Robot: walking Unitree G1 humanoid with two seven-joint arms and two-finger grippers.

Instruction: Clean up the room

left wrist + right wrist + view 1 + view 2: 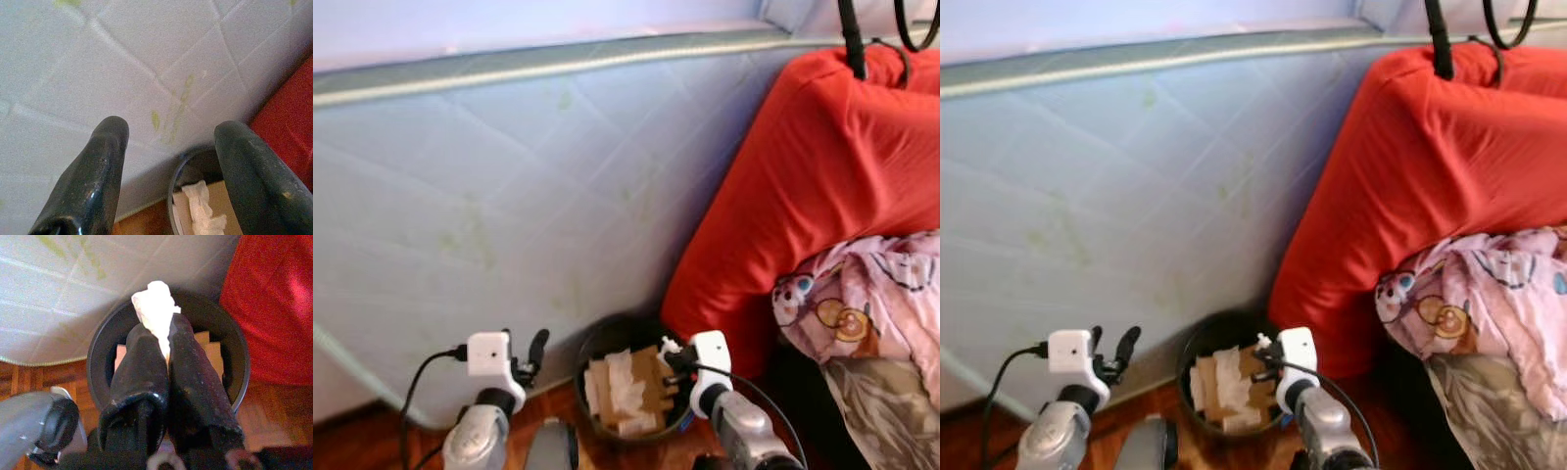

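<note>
Tissue (155, 303) pinched in right end effector (166, 340) above black bin (98, 357); left end effector (168, 161) wide.

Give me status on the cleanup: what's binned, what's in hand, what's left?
Done: the black bin against the mattress already holds cardboard and crumpled paper. In hand: the right gripper is shut on a white tissue, poised over the bin, not yet dropped. The left gripper is open, holding nothing. Left: release the tissue; the pink blanket lies bunched against the red cushion.

Red cushion (813, 186); black bin (234, 347); pale-blue quilted mattress (509, 215); pink cartoon-print blanket (871, 294).
</note>
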